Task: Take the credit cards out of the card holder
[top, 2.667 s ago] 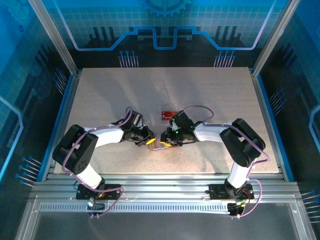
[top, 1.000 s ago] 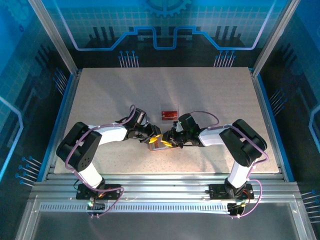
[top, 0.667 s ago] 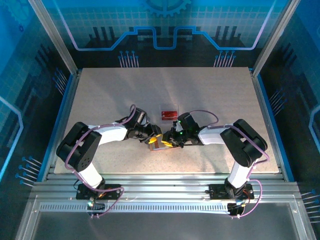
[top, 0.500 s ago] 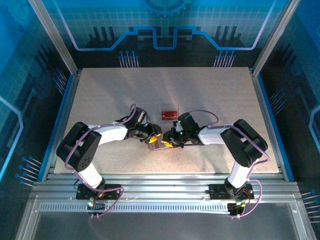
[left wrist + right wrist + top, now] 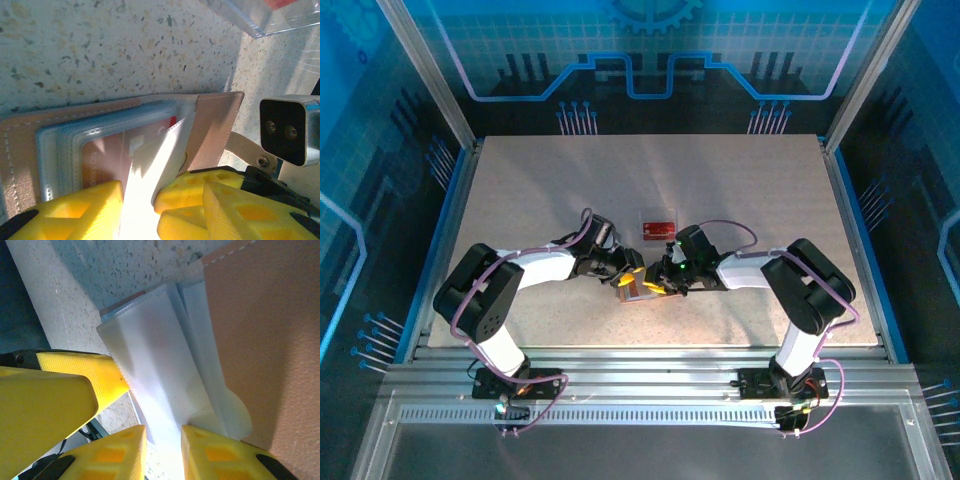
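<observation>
- One red credit card [image 5: 110,150] lies flat inside the card holder [image 5: 638,288], under a see-through cover. I cannot make out any other cards.
- The card holder lies open on the table [image 5: 740,190], near the front and right between the two arms. It is brown outside and pale blue inside.
- One pale pocket [image 5: 150,340] sticks up from the holder, bent like a little tent.
- The left gripper [image 5: 137,197] has its yellow fingers partly open around that pocket from one side. The right gripper [image 5: 164,431] is slightly open around what looks like the same pocket from the other side. The two grippers are almost touching.
- I think the job right now is to open the pocket so a card can slide out.
- To do it well, one gripper should hold the holder down while the other pulls slowly. If it pulls too hard, the whole holder may lift or the thin pocket may rip.
- It should grab the card's edge, not just the plastic.
- A clear box [image 5: 658,227] with something red in it sits just behind the holder.
</observation>
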### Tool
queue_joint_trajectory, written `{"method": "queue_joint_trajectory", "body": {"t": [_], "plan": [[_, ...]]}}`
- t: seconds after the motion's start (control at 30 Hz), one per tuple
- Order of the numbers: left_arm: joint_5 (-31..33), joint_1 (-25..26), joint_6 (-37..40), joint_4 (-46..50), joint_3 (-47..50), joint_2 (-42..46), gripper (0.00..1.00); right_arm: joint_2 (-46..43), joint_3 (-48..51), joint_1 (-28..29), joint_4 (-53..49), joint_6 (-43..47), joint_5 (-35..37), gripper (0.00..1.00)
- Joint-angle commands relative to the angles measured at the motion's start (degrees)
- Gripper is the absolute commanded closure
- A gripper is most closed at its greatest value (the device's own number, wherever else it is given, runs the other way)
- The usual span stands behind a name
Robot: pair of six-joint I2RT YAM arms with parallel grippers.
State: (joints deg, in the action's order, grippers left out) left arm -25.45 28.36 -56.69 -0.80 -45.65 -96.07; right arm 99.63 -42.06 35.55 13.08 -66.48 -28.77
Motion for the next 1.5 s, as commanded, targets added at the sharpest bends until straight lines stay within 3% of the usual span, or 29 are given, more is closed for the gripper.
{"method": "queue_joint_trajectory", "body": {"t": [0.0, 0.23, 0.6, 1.1, 1.47], "plan": [[-2.12, 0.41, -0.23, -0.91, -1.32, 0.06, 0.53, -2.85, -0.04, -0.75, -0.67, -0.05, 0.32, 0.72], [-2.5, 0.59, -0.27, -0.44, -2.16, 0.86, 0.53, -8.51, -2.62, -1.25, -9.03, 2.71, 2.4, 0.66], [-3.25, 2.55, 0.08, 1.06, -6.74, -0.32, 0.53, -16.15, -11.67, -2.67, -34.89, 15.45, 14.27, 0.64], [-4.18, 8.25, -0.37, 0.56, -14.82, -9.31, 0.52, -24.36, -6.13, -7.27, -36.72, 15.6, 16.69, 0.64], [-3.42, 10.04, 0.06, 2.84, -16.52, -12.17, 0.49, -23.82, -5.53, -8.04, -36.48, 15.9, 15.5, 0.64]]}}
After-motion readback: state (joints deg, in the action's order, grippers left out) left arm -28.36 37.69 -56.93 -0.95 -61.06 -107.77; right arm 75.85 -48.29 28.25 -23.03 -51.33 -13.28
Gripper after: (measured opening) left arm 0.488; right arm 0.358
